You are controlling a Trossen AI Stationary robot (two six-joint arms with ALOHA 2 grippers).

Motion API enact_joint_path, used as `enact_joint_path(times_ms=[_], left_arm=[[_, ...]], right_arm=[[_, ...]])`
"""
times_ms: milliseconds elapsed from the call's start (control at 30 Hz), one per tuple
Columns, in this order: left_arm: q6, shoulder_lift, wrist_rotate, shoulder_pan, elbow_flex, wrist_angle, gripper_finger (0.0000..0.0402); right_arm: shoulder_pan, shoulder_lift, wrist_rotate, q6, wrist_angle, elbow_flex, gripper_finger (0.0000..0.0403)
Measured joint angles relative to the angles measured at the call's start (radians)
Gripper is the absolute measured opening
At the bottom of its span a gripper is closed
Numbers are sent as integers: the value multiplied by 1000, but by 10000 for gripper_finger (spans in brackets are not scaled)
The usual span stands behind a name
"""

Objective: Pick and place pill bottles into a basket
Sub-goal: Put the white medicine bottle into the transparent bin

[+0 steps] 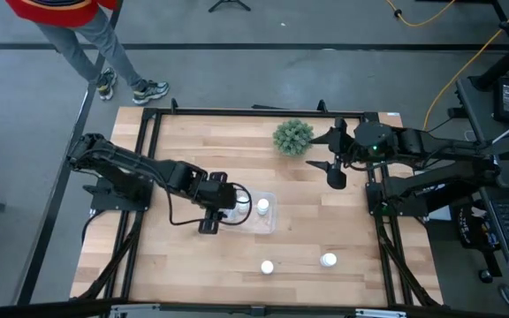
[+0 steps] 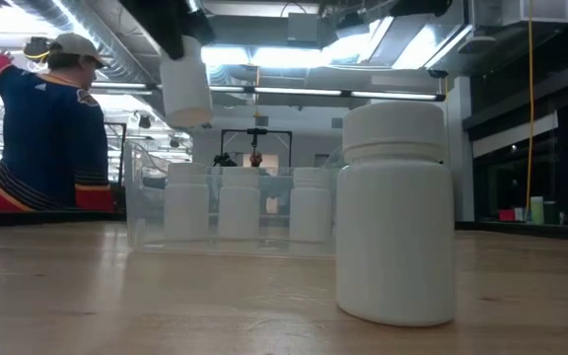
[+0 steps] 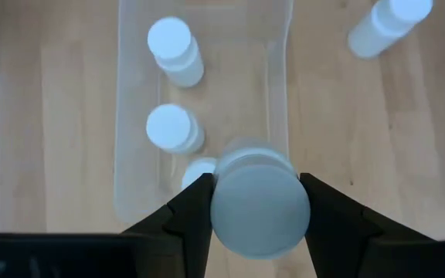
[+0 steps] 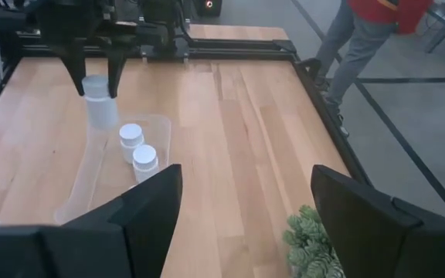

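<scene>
My left gripper (image 3: 259, 224) is shut on a white pill bottle (image 3: 259, 202) and holds it above the left end of the clear basket (image 3: 278, 100). It also shows in the high view (image 1: 237, 205). Three bottles stand upright in the basket (image 3: 173, 48) (image 3: 172, 128) (image 3: 199, 173). Two more bottles stand on the table near its front edge (image 1: 267, 266) (image 1: 328, 260). My right gripper (image 1: 336, 166) is open and empty at the far right, beside the green plant (image 1: 292, 137). My left gripper pinches the bottle at its cap end (image 4: 95, 83) between its two fingers (image 3: 193, 208). The fingers come from above, pointing down. The bottle hangs upright below them (image 2: 187, 89), lifted clear above the basket's rim.
The basket (image 1: 270, 216) lies mid-table. One loose bottle stands close to the low camera (image 2: 397, 212). A person (image 1: 87, 35) stands beyond the far left corner. Bare wood lies between the basket and the right arm.
</scene>
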Motion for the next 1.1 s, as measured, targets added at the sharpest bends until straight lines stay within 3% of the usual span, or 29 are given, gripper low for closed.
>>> enact_joint_path(times_ms=[400,1100], left_arm=[[111,175,47,29,158,-26,156],[111,209,82,18,38,-12,156]], right_arm=[[0,-8,1,6,-44,0,288],[0,-20,1,27,-59,0,288]])
